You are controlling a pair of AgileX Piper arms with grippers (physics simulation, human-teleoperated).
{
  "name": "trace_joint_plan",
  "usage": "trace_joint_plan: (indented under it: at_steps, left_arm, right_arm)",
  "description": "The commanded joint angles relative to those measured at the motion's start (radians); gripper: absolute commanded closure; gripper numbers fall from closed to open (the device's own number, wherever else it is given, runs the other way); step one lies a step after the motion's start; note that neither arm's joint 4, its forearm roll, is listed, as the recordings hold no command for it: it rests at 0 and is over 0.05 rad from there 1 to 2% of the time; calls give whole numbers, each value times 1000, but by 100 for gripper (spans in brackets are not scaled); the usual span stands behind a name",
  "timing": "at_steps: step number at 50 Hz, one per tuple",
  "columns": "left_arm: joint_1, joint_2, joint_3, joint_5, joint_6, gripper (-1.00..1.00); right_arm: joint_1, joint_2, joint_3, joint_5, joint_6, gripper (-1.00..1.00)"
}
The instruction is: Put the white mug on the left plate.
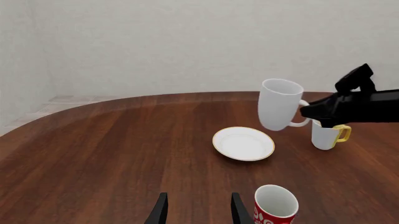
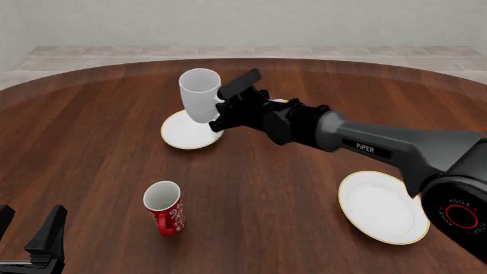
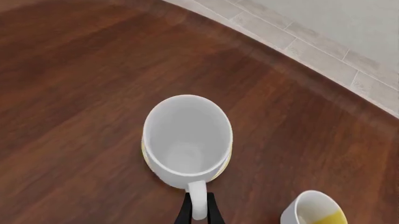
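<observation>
Upper left of the front frame, the right gripper [image 2: 222,108] pinches the white mug's [image 2: 199,95] handle, airborne above the left plate [image 2: 182,134].

The left gripper [image 1: 197,208] stands spread, bottom left.

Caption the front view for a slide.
Right tool holds the white mug by its handle above the left plate; left tool idles open.

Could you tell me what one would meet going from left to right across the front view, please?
Left hand → red patterned mug → white mug, held by its handle above the left plate → right hand → larger plate.
</observation>
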Motion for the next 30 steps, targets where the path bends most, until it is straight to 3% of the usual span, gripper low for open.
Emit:
trace_joint_plan:
  at_steps: [1, 30]
  left_arm:
    - [0, 0, 0, 0, 0, -100]
    - [0, 0, 0, 0, 0, -100]
  right_arm:
    - [-9, 52, -71, 22, 7, 100]
    - [-11, 149, -181, 58, 20, 100]
